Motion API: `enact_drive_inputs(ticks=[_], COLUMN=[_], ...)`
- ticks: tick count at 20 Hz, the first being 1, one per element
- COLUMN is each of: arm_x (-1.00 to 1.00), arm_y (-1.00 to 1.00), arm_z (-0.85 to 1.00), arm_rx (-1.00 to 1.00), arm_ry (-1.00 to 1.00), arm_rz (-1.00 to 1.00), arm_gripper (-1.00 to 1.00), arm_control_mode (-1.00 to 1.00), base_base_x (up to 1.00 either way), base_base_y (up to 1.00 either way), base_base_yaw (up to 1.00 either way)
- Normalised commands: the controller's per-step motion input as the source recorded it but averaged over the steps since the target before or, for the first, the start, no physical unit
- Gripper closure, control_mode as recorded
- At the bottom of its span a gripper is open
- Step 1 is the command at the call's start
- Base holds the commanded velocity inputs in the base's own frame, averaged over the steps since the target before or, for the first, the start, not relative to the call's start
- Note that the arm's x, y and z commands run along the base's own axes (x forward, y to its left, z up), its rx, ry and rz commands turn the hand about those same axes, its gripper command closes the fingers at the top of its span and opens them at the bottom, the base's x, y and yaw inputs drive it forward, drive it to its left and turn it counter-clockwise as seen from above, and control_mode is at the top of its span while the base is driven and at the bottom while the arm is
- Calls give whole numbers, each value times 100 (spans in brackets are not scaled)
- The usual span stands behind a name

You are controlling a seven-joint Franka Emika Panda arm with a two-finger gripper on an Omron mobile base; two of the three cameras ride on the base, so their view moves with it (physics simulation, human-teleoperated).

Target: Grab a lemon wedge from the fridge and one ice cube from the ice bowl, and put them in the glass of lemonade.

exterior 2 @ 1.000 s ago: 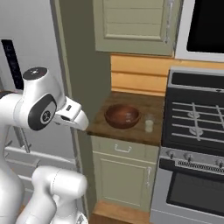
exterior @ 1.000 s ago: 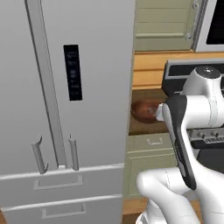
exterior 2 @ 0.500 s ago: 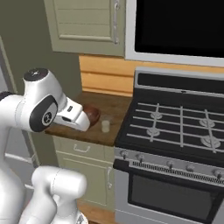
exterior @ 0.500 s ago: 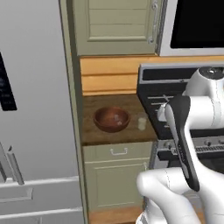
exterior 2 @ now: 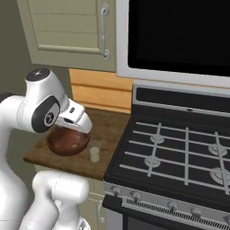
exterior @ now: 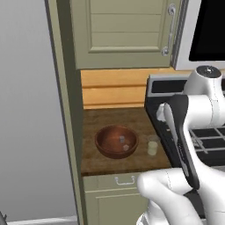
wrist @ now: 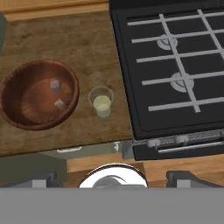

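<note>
The fridge point(exterior: 30, 110) is seen as a tall grey panel along the left edge of the left base view; its doors cannot be made out from this angle. A black stove point(exterior 2: 179, 152) with grey burner grates is located to the right of the desk point(wrist: 65, 39), a narrow wooden surface set between the fridge side and the stove. A beige upper cabinet point(exterior: 123, 30) is mounted above the desk, and a dark microwave front point(exterior 2: 179, 36) is mounted above the stove. A beige drawer point(exterior: 118, 182) with a small handle is fitted below the desk.

The ice bowl point(wrist: 26, 109), round and reddish-brown, is placed on the desk towards its front left. Two pale ice cubes are contained in it: one ice cube point(wrist: 55, 85) lies nearer the middle, and a second cube point(wrist: 59, 104) lies just beside it. The glass of lemonade point(wrist: 101, 102) is stood upright on the desk just beside the bowl, between the bowl and the stove, not touching the bowl.

The end effector point(wrist: 111, 177) is held in front of the desk, well apart from the bowl and the glass. Its fingers are spread wide, and nothing is held between them.
</note>
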Motion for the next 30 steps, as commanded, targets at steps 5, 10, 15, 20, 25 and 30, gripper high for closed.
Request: enact_drive_inputs(ticks=[5, 10, 15, 20, 25, 30], arm_x=[91, 89, 13, 65, 88, 57], arm_y=[-2, 1, 29, 97, 86, 6], arm_z=[-40, -43, -57, -79, -10, -6], arm_rx=[0, 0, -12, -2, 3, 3], arm_ry=[17, 7, 25, 12, 2, 2], arm_rz=[16, 21, 25, 5, 0, 0], arm_gripper=[-100, -100, -100, -100, -100, -100], arm_control_mode=[-100, -100, -100, -100, -100, -100], base_base_x=[0, 0, 0, 0, 0, 0], base_base_y=[0, 0, 0, 0, 0, 0], base_base_yaw=[0, 0, 0, 0, 0, 0])
